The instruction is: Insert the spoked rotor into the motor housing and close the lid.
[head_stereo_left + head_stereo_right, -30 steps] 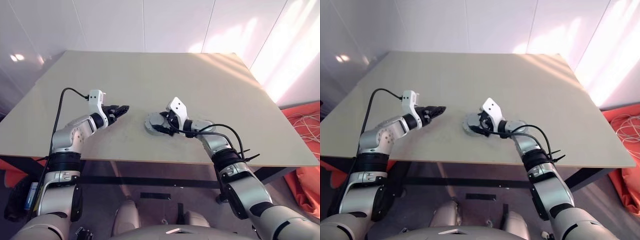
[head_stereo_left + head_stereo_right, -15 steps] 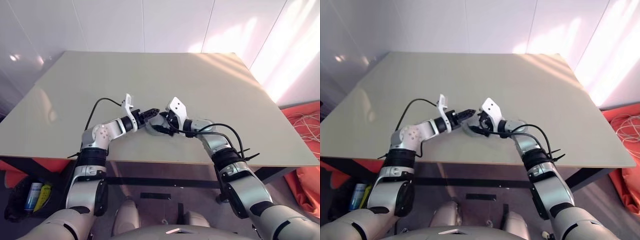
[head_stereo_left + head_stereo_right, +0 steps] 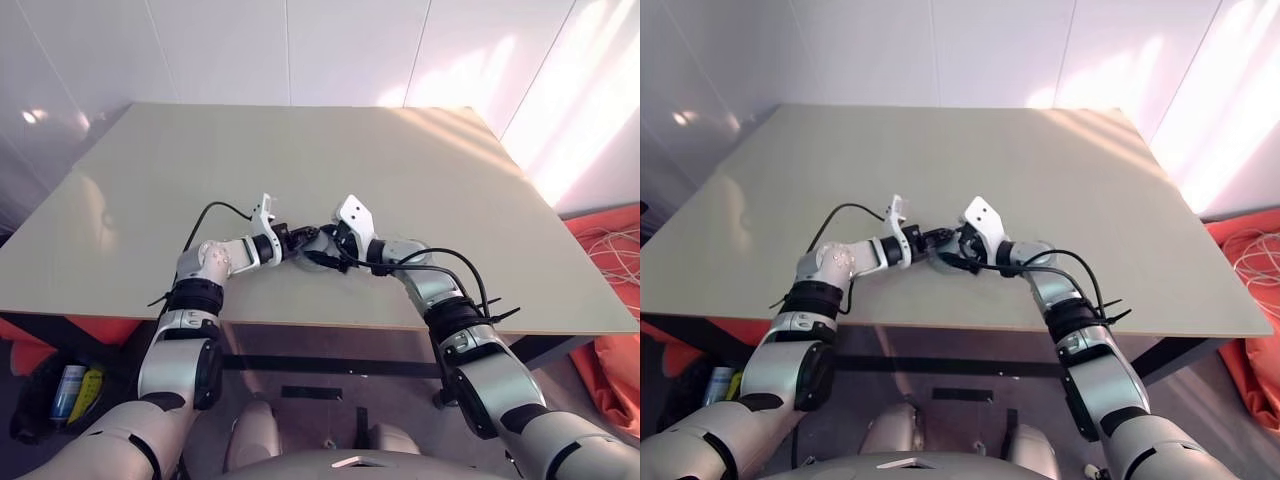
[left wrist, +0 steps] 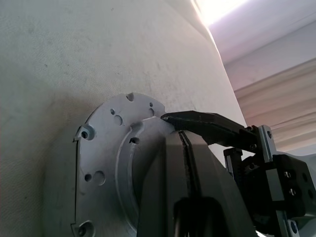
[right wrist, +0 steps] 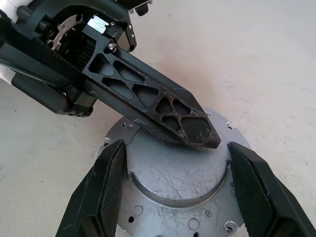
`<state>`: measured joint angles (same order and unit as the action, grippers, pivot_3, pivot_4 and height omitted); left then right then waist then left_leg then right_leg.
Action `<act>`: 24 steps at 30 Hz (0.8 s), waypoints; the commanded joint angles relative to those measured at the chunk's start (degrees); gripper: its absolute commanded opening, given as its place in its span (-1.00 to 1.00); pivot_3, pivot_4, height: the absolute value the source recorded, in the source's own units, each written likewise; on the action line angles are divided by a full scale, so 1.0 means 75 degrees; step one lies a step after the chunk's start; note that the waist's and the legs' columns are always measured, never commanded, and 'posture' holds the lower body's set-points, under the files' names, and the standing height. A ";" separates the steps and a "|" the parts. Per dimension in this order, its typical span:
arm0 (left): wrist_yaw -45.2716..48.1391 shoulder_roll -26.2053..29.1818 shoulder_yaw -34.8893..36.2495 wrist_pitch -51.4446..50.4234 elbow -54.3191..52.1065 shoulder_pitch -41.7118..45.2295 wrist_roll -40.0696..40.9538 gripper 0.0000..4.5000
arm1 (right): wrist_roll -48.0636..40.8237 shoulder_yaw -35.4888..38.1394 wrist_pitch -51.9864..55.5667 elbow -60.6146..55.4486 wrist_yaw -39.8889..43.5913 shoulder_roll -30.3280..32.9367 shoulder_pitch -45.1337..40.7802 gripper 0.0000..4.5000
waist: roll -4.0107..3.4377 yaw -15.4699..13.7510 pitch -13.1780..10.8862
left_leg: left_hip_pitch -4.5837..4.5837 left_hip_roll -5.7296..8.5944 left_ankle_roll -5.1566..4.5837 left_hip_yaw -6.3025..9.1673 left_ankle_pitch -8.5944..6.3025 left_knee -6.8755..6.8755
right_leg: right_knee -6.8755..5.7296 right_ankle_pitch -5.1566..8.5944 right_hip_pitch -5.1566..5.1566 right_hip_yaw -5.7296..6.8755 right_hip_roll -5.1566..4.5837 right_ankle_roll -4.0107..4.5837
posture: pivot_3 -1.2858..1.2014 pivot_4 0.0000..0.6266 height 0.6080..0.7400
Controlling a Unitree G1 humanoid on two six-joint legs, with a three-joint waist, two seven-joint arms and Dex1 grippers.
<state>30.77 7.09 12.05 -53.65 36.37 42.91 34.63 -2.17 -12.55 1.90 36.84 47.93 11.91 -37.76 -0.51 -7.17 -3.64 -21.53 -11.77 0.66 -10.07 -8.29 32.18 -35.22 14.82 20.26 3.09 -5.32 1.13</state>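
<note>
The motor housing [image 5: 173, 177] lies near the table's front edge as a closed grey metal puck, with a holed flange and a raised round top. I cannot tell the lid apart from the housing. The spoked rotor is hidden. My right gripper [image 3: 322, 250] straddles the raised top, with one finger pad [image 5: 111, 187] against each side. My left gripper [image 5: 206, 139] comes in from the left, shut on nothing. Its joined tips rest on the top face of the housing [image 4: 106, 163], between the right fingers.
The beige table [image 3: 400, 170] stretches bare behind and to both sides of the grippers. Its front edge runs just below them. Black cables loop off both wrists. Orange fabric [image 3: 612, 365] and white cable lie on the floor to the right.
My left arm swung in from the left to the housing and its fingers closed. Its tips now rest on the housing's top. The right arm and the housing stayed still.
</note>
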 commanded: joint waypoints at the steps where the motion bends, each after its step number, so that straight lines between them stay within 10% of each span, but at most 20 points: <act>1: -0.0232 0.0068 -0.0173 -0.0311 0.0261 -0.0209 -0.0320 -0.99 | 0.0241 0.0025 0.0160 0.0073 -0.0303 0.0118 0.0033 0.42 | 0.0000 0.0001 0.0000 | 0.0013 0.0000 -0.0001 0.0000 -0.0001 -0.0006 | 0.0014 0.0002 -0.0016 0.0000 0.0000 -0.0003 | 0.03 -1.00 1.00; 4: -0.0242 0.0090 -0.0105 -0.0328 0.0262 -0.0228 -0.0296 -0.99 | 0.0077 0.0115 0.0266 0.0035 -0.0166 0.0113 0.0021 0.42 | 0.0000 0.0005 0.0000 | 0.0040 0.0001 -0.0003 0.0001 -0.0003 -0.0024 | 0.0043 0.0015 -0.0046 0.0000 0.0000 -0.0026 | 0.03 -1.00 1.00; 8: -0.0248 0.0130 -0.0039 -0.0319 0.0305 -0.0202 -0.0279 -1.00 | 0.0089 0.0047 0.0255 -0.0092 0.0073 0.0224 0.0033 0.98 | 0.0001 0.0002 0.0001 | 0.0050 0.0005 -0.0003 0.0001 -0.0003 -0.0045 | 0.0053 0.0020 -0.0053 0.0000 0.0000 -0.0035 | 0.03 -1.00 1.00; 24: -0.0230 0.0015 0.0007 -0.0347 0.0408 -0.0114 -0.0292 -1.00 | -0.0233 0.0620 0.2416 -0.2191 0.0949 0.2435 -0.0254 0.99 | 0.0007 -0.0127 -0.0002 | 0.0032 0.0026 0.0000 -0.0001 0.0000 -0.0094 | 0.0079 0.0006 -0.0032 -0.0004 -0.0006 -0.0011 | 0.03 -1.00 1.00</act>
<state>30.79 7.17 13.32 -54.99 36.95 43.11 34.73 -2.14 -9.71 18.39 23.62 53.53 29.04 -37.68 -0.46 -8.11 -3.65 -21.27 -11.59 0.65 -10.08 -8.29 31.47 -34.62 14.87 20.02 3.05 -5.35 1.03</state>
